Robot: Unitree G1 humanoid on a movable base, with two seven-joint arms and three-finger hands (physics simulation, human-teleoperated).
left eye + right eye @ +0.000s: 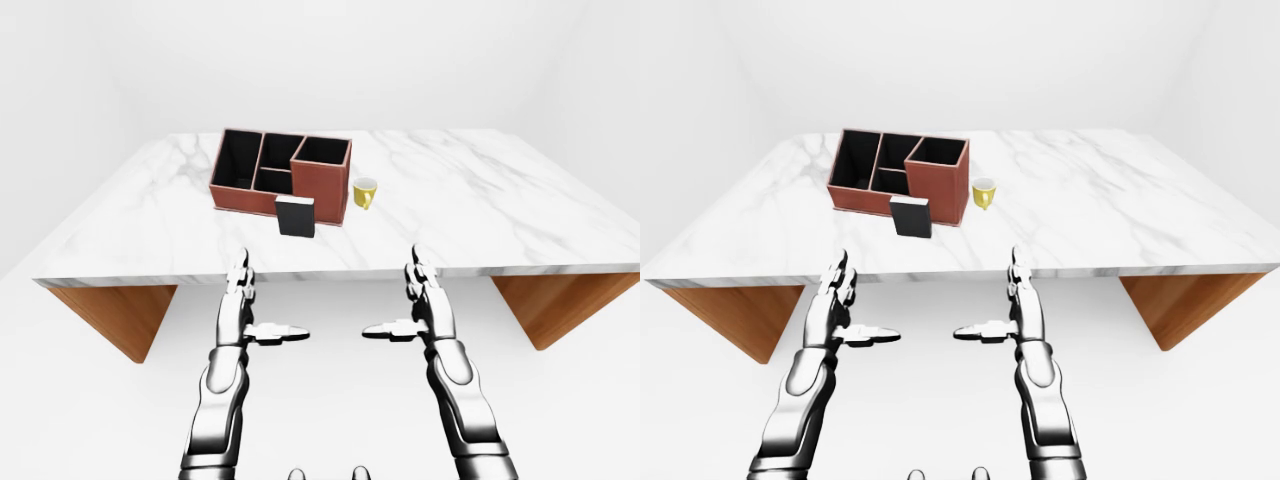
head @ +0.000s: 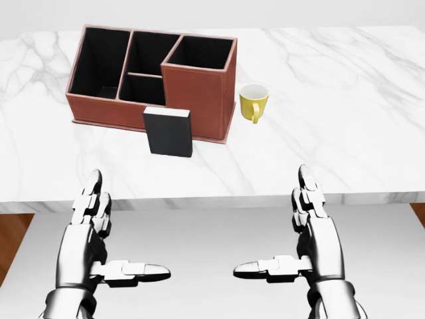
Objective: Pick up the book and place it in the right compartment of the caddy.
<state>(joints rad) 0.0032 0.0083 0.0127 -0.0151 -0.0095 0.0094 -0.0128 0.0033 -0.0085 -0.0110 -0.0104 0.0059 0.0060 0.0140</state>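
Observation:
A small black book (image 2: 169, 131) stands upright on the marble table (image 2: 332, 153), just in front of the near wall of a red-brown caddy (image 2: 199, 93). The caddy has several black-lined compartments; the tall right compartment (image 2: 200, 53) looks empty. My left hand (image 2: 106, 239) and right hand (image 2: 295, 232) hover below the table's near edge in the head view, both open, fingers stretched up and thumbs pointing inward. Neither hand touches the book, and nothing is held.
A yellow mug (image 2: 253, 102) stands just right of the caddy. The table's near edge (image 1: 330, 272) runs across above my hands. Wooden table legs (image 1: 110, 312) show at both lower sides. White floor and walls surround the table.

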